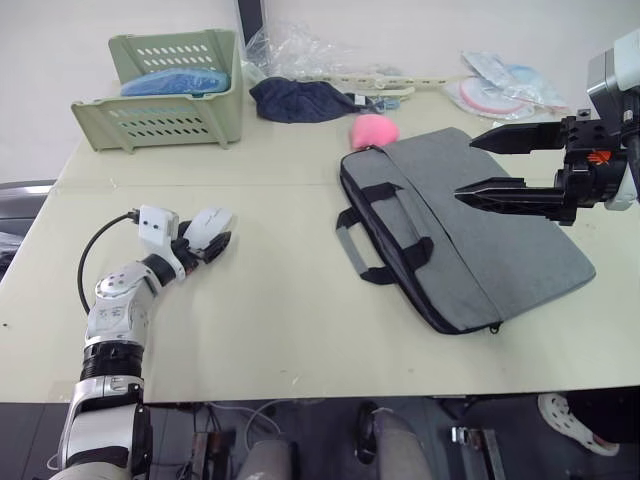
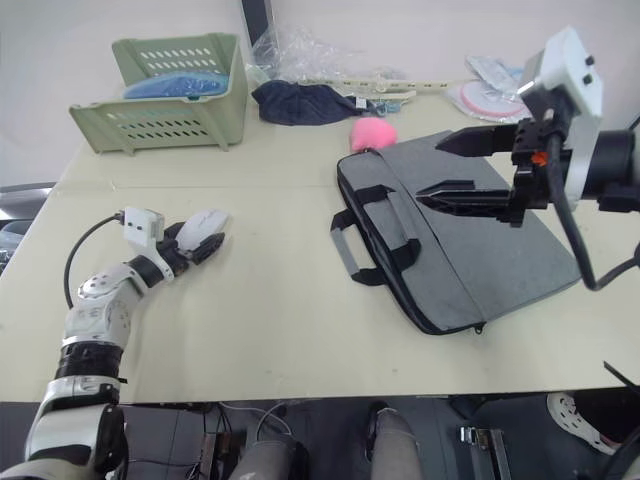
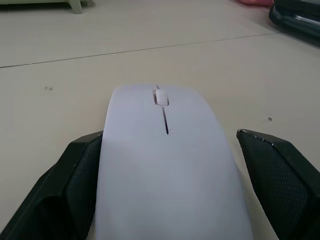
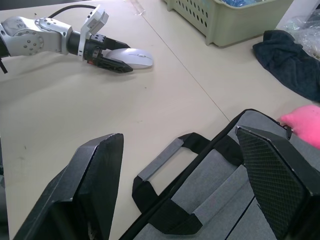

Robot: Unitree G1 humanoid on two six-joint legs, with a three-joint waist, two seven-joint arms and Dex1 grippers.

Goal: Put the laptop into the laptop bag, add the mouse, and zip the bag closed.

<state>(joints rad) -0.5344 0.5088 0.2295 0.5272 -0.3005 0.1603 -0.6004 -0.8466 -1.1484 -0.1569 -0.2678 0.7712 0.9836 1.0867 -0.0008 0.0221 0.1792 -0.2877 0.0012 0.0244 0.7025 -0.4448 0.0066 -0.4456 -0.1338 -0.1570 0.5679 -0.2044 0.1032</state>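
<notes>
left gripper (image 1: 208, 243) is straddling the small white oval mouse (image 1: 208, 225) on the beige desk (image 1: 300, 330), jaws apart and not squeezing yet, probably lining up a grab, while the right gripper (image 1: 485, 163) is hovering wide open and empty over the flat grey fabric laptop bag (image 1: 500, 250)

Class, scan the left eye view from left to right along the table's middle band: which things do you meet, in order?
Left gripper → white mouse → laptop bag's strap handles → grey laptop bag → right gripper.
</notes>
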